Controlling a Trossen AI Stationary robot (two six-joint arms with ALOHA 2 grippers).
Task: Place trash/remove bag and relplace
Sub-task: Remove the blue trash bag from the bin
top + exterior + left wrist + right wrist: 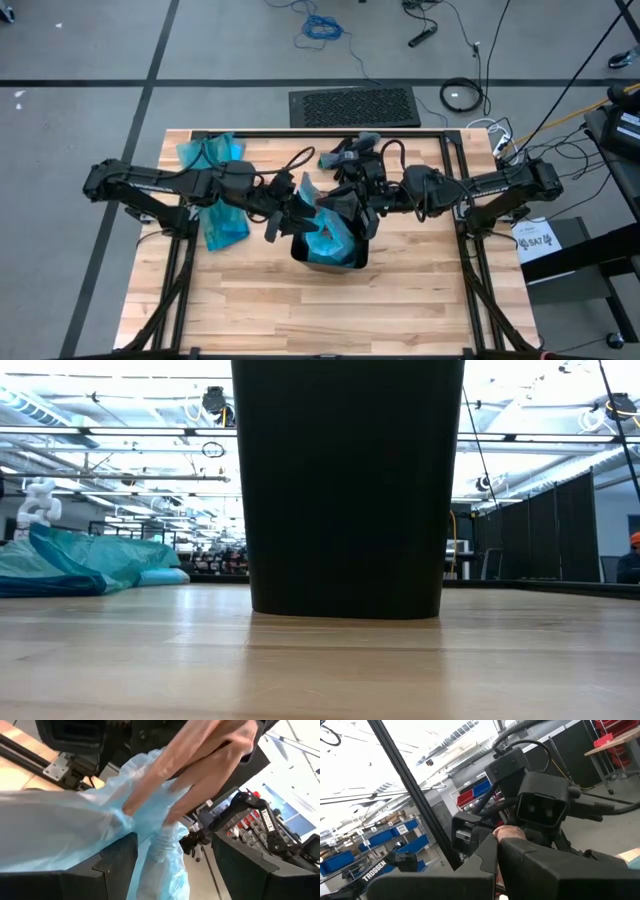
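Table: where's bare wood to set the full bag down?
Free: the near strip of the table in front of the black bin, and the near right corner. Crowded: centre, where both grippers meet over the bin, and far left with the blue bags.

Black trash bin (330, 255) upright near table centre, translucent blue bag (328, 240) bunched in its open mouth, spare blue bags (215, 190) crumpled in a loose pile at the bin's ten o'clock
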